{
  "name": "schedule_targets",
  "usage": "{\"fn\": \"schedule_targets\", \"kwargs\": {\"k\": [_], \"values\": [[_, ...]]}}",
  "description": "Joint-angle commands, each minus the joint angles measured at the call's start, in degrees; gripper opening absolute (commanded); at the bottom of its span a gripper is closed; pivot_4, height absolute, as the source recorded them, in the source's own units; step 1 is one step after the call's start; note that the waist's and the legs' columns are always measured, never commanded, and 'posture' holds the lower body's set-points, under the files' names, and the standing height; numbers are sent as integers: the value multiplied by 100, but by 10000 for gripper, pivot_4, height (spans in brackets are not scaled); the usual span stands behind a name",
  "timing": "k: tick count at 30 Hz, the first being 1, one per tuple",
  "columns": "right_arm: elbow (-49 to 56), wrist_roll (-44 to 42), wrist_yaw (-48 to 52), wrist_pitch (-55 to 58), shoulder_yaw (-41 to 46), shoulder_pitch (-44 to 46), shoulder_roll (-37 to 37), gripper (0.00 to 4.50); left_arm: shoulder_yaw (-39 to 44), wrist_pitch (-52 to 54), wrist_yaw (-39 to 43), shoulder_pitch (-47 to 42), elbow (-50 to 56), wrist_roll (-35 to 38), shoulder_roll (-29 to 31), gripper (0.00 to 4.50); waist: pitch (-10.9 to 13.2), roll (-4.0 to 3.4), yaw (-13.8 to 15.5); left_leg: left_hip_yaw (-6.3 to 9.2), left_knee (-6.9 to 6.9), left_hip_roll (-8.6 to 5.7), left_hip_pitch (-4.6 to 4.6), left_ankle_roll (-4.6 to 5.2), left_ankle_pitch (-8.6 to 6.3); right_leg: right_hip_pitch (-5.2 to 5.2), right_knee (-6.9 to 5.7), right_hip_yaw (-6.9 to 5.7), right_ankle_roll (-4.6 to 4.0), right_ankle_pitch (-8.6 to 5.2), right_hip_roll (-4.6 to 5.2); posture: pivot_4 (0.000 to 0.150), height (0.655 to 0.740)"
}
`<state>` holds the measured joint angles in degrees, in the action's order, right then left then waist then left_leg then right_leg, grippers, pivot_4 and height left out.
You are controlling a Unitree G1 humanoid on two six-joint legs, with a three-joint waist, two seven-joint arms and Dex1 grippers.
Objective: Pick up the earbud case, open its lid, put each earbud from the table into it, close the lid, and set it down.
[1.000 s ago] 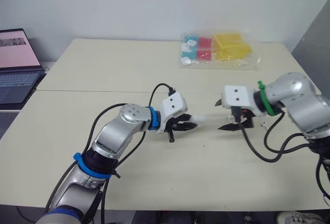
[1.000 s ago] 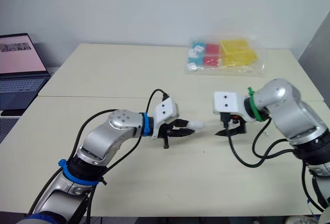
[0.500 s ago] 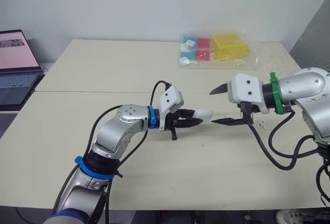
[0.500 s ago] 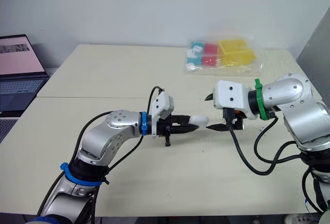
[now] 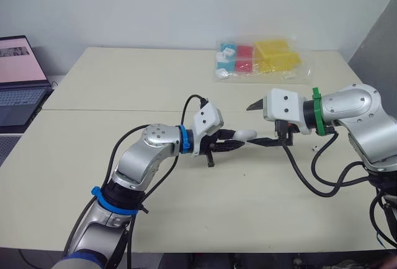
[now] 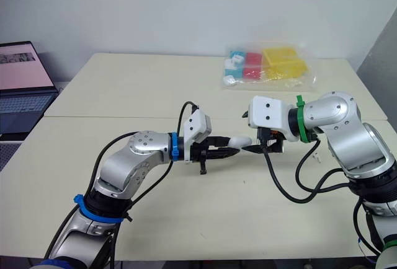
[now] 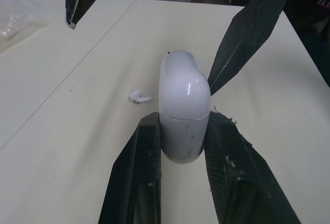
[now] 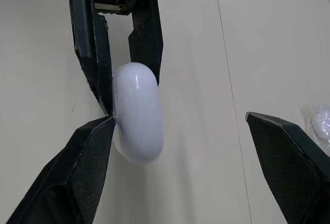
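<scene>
Over the middle of the worktop [image 5: 124,83], the left tool [image 5: 234,145] pinches the earbud case [image 5: 246,136] by its lower half. It holds the case clear of the surface, lid end pointing toward the right arm, so the pickup looks done. The lid is another matter: its seam reads as closed as far as I can see, so I'd say the opening step is only now being attempted. The right tool [image 5: 255,124] is spread wide, with one fingertip resting against the side of the case near the lid and the other well apart from it. One earbud [image 7: 138,97] lies on the worktop beyond the case; I can't make out the second with any confidence. By my reckoning, what's left is to flip the lid, load both earbuds, shut it and set it down.
</scene>
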<state>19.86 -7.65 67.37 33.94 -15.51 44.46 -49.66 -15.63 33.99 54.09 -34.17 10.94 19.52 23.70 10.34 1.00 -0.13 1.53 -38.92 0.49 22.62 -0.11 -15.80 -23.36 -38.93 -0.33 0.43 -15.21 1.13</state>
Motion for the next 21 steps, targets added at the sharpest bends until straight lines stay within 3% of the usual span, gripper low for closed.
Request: {"fn": "schedule_targets", "kwargs": {"k": [1,21], "values": [[20,92,-92,-98,86,184,-1,42367,-49,-196,61,-28,210,-40,39,7813,0,0,0,-1,0,0,0,0,0,0,0,0,0,0,0,1500,7400],[-150,-41,32,149,180,381,-20,42367,-194,-618,262,106,61,-327,223,7813,0,0,1,-2,1,0,0,0,0,0,1,0,0,0,0,1500,7400]]}}
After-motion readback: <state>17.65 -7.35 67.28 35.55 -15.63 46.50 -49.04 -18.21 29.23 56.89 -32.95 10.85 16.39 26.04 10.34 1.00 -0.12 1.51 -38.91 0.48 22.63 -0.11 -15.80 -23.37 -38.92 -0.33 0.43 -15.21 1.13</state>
